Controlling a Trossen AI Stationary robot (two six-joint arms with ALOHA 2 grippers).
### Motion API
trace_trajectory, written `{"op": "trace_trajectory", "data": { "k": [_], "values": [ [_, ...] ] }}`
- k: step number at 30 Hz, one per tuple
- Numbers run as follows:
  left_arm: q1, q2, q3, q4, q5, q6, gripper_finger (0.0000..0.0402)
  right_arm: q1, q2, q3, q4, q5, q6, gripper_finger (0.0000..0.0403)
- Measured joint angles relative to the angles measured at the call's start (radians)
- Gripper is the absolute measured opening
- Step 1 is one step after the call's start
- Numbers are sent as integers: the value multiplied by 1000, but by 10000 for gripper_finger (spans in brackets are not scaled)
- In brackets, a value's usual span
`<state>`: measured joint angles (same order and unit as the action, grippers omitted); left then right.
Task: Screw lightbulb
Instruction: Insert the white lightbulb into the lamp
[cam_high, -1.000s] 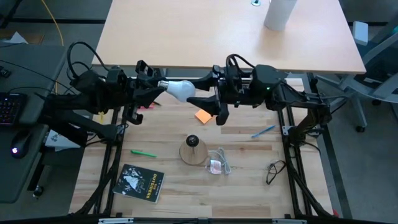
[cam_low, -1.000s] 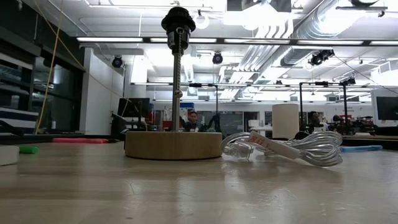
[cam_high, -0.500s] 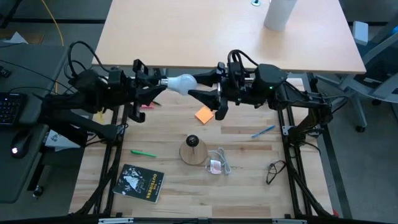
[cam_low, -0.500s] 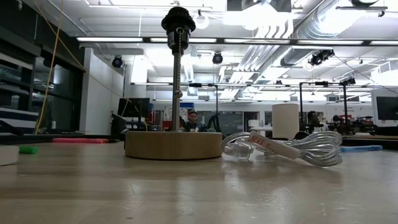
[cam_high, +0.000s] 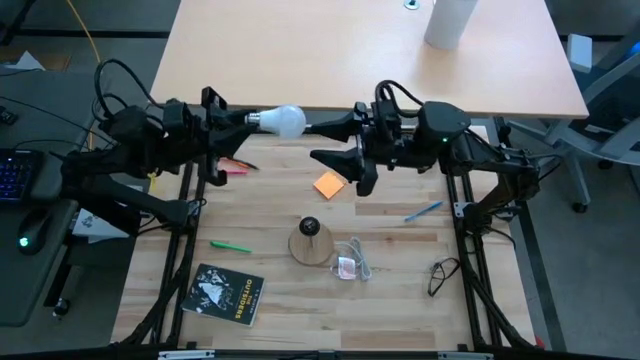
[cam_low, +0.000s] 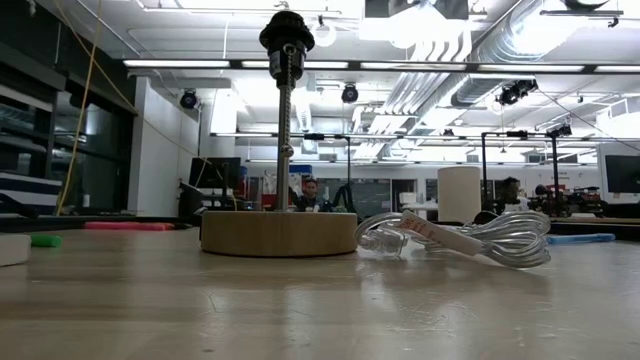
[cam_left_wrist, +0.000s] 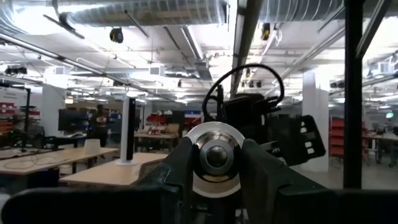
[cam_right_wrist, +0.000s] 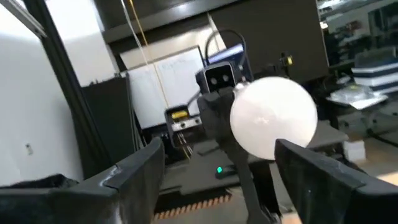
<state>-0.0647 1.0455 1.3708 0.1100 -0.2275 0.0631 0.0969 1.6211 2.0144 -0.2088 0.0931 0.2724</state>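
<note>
1. The big light wooden desk (cam_high: 300, 310) is carrying the small things, and both dark robot arms are reaching in over its far part.
2. The left gripper (cam_high: 240, 119) is up in the air on the left side. Its jaws are closing tight on the silver-grey screw end of the bulb, one on each side, as the left wrist view shows.
3. The right gripper (cam_high: 322, 141) is pointing at the left one from the right side. Its jaws are spread wide and holding nothing. One finger is reaching just beside the bulb's round end; the other is hanging lower, over the orange note.
4. The black book with a white drawing on its cover (cam_high: 227, 293) is lying near the front left corner of the desk.
5. The tan round wooden disc with a tall thin post and a black socket on top (cam_high: 310, 243) is standing upright in the middle of the desk, with nothing in the socket.
6. The see-through coiled cord with a small packet (cam_high: 352, 263) is lying just beside the disc on its right.
7. The small white frosted round lightbulb (cam_high: 284, 121) is lying sideways in the air between the two grippers, well away from the socket.
8. The orange square paper note (cam_high: 327, 184) is lying flat on the desk.
</note>
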Motion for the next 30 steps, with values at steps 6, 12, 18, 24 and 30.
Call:
{"op": "trace_trajectory", "data": {
  "k": [6,12,18,24,30],
  "values": [
    [-1,-5,0,3,8,-10,85,-5,0,0,-92,23,-47,376],
    [-2,-6,0,29,83,-99,85,-5,0,0,-105,66,-66,388],
    [-2,-1,0,50,114,-123,85,4,4,0,-25,63,-64,387],
    [-2,19,1,120,118,-122,85,4,11,0,34,54,-52,387],
    [-2,60,1,127,121,-122,85,-5,16,0,83,-10,2,387]
  ]
}}
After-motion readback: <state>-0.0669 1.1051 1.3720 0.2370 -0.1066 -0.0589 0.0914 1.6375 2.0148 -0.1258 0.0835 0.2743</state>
